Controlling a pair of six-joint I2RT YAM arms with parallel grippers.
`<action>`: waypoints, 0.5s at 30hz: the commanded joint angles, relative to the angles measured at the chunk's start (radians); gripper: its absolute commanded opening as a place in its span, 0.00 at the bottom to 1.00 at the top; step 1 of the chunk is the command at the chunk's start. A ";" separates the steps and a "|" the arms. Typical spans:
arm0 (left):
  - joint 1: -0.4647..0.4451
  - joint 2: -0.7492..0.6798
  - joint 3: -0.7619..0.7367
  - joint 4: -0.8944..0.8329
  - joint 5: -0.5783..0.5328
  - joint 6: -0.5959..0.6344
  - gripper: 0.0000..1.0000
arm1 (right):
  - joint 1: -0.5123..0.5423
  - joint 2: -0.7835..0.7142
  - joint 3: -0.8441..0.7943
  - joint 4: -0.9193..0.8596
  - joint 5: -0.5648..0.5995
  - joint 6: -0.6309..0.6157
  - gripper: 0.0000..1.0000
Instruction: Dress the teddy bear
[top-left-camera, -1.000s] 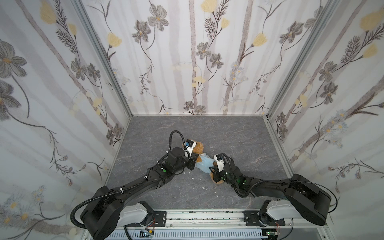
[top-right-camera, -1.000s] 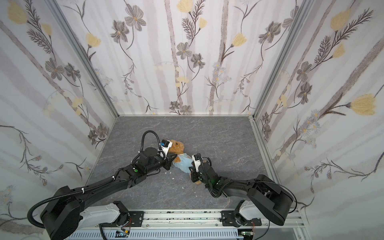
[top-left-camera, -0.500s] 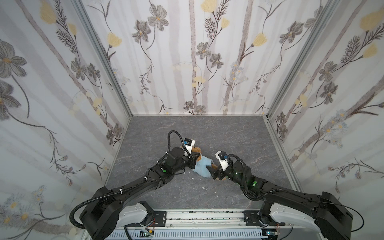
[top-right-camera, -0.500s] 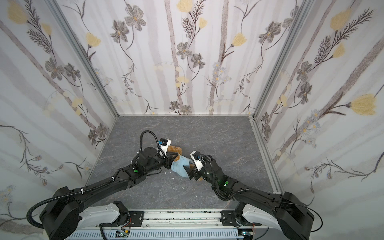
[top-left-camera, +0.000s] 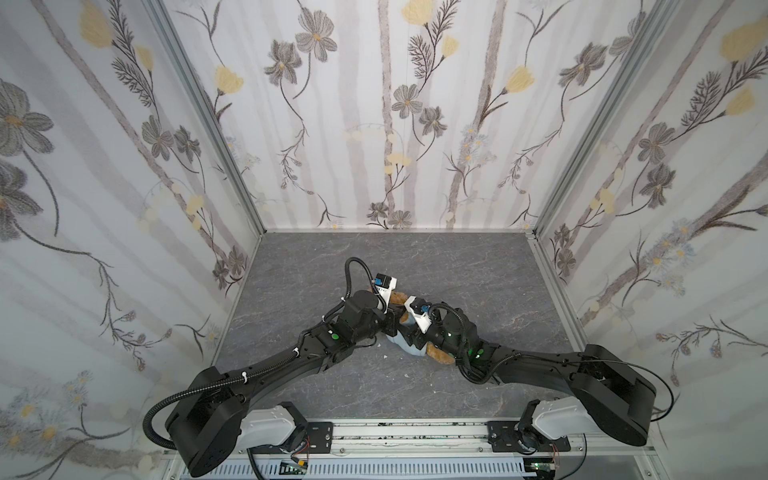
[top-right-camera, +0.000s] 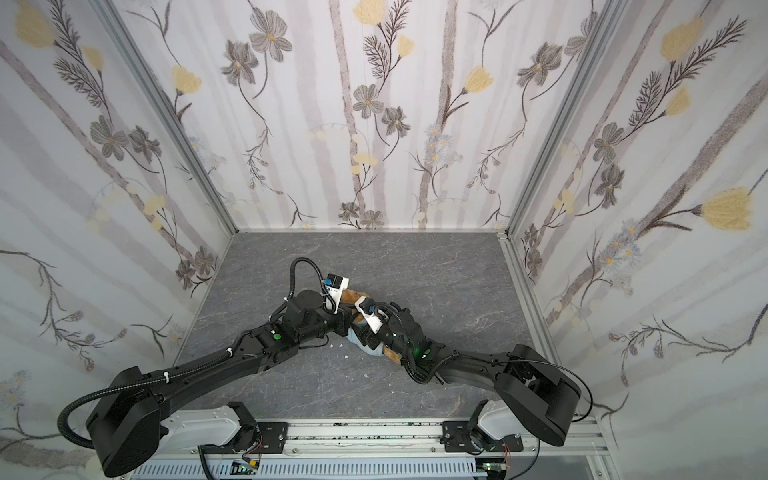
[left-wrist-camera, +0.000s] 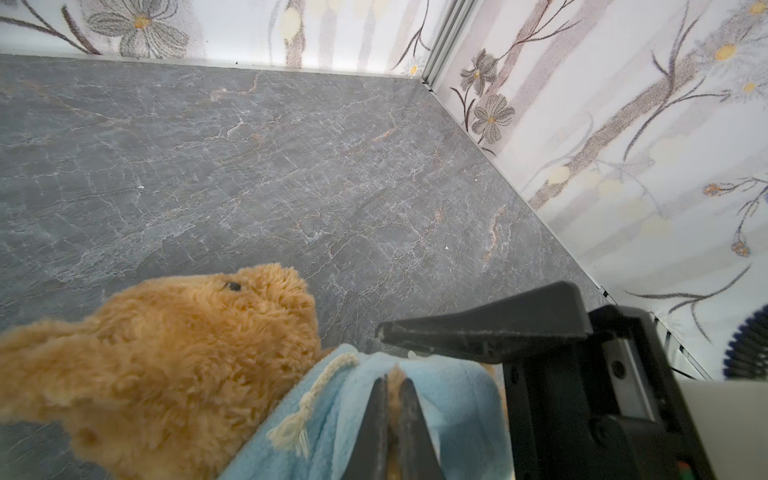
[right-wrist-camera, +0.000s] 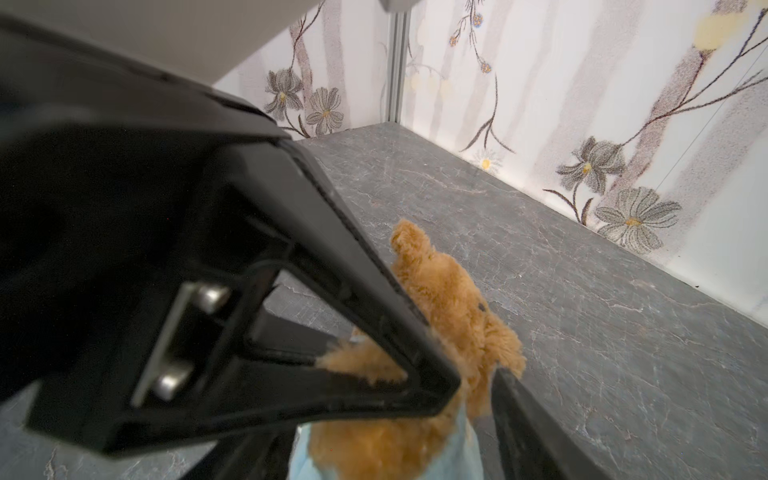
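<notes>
The teddy bear (top-left-camera: 398, 298) (top-right-camera: 351, 297) lies mid-floor between both arms, its body in a light-blue top (top-left-camera: 405, 350) (top-right-camera: 370, 350). Its head (left-wrist-camera: 187, 353) shows in the left wrist view next to the top's cream drawstring (left-wrist-camera: 309, 399). My left gripper (left-wrist-camera: 392, 380) (top-left-camera: 391, 326) (top-right-camera: 345, 328) is shut, pinching a tuft of the bear's fur that pokes out through the blue cloth. My right gripper (right-wrist-camera: 399, 432) (top-left-camera: 410, 337) (top-right-camera: 366, 338) is open, astride the bear's clothed body (right-wrist-camera: 386, 449), close against the left gripper. One right finger (right-wrist-camera: 523, 415) (left-wrist-camera: 490, 328) shows; the left gripper hides the other's tip.
Floral walls (top-left-camera: 395, 124) close the grey stone-look floor (top-left-camera: 415, 266) on three sides. A metal rail (top-left-camera: 407, 432) with both arm bases runs along the front. Small white specks (top-left-camera: 385, 356) lie on the floor near the bear.
The right gripper went from shut near the bear's legs to open. It shifted left along the bear's body towards the left gripper. The left gripper kept its grip.
</notes>
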 joint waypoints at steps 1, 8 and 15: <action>-0.002 -0.006 0.015 0.020 -0.003 -0.035 0.00 | -0.001 0.066 -0.016 0.181 0.040 0.019 0.61; 0.012 -0.028 0.040 0.023 0.025 -0.085 0.00 | -0.003 0.192 -0.092 0.313 0.056 0.078 0.39; 0.054 -0.062 0.064 0.032 0.070 -0.135 0.00 | -0.002 0.259 -0.147 0.326 0.066 0.150 0.31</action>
